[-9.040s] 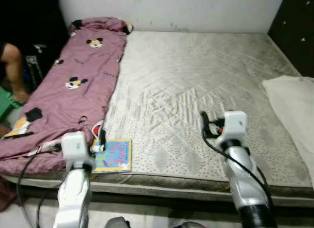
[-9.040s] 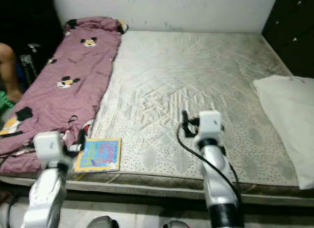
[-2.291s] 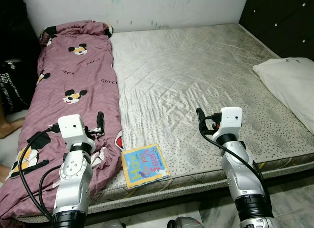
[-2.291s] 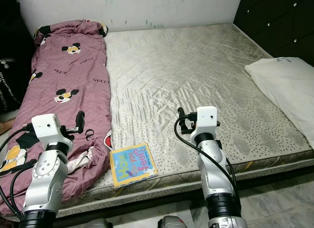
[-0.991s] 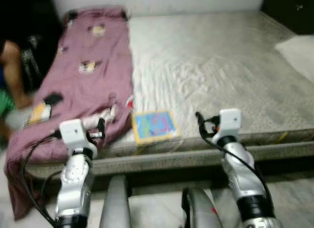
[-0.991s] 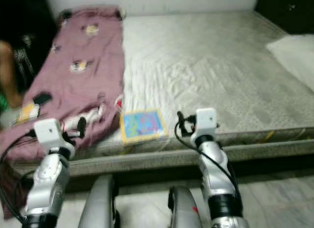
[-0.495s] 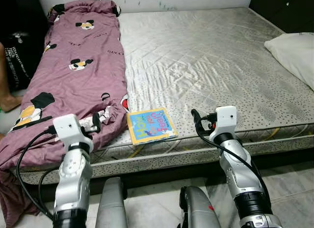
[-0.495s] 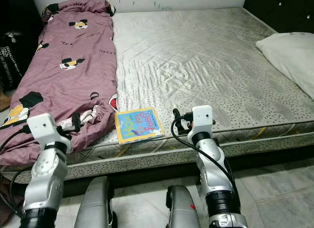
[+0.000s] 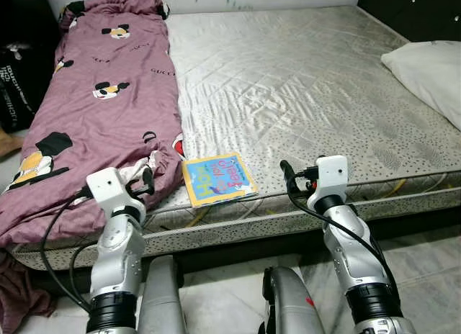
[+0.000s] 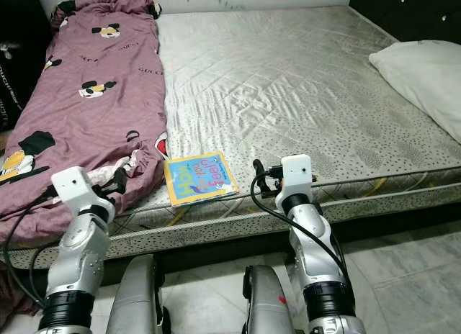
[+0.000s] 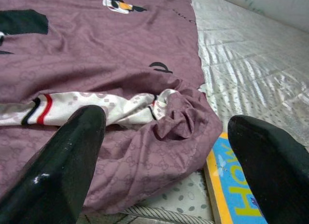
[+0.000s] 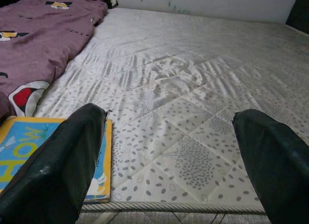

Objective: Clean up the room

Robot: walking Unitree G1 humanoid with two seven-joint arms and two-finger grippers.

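You are standing at the foot edge of a wide bed with a bare, quilted silver-grey mattress [image 9: 302, 82]. Along the robot's left side of it lies a long mauve blanket printed with cartoon mice [image 9: 101, 111], running from the far wall down to the near edge, where its bunched end shows a strip of white lining with red and black stripes [image 11: 111, 108]. Just beside that bunched end, flat on the mattress and close to the near edge, lies a thin square children's book with a yellow border and blue cover [image 9: 218, 178]; its nearest corner almost reaches the mattress piping. A white pillow [image 9: 425, 68] rests at the far right side of the bed, well apart from the book.

Your left pincer [image 9: 146, 183] hovers at the near edge over the blanket's crumpled end, released, its two black fingers [image 11: 72, 156] spread wide with the blanket fold and a corner of the book between them in the left wrist view. Your right pincer [image 9: 285, 174] hangs just to the right of the book at the mattress edge, also released and holding nothing; in the right wrist view its fingers [image 12: 72, 161] stand far apart, the book beside one of them.

Pale tiled floor [image 9: 425, 255] shows below the bed frame, and a dark bag [image 9: 14, 82] stands at the bed's left.
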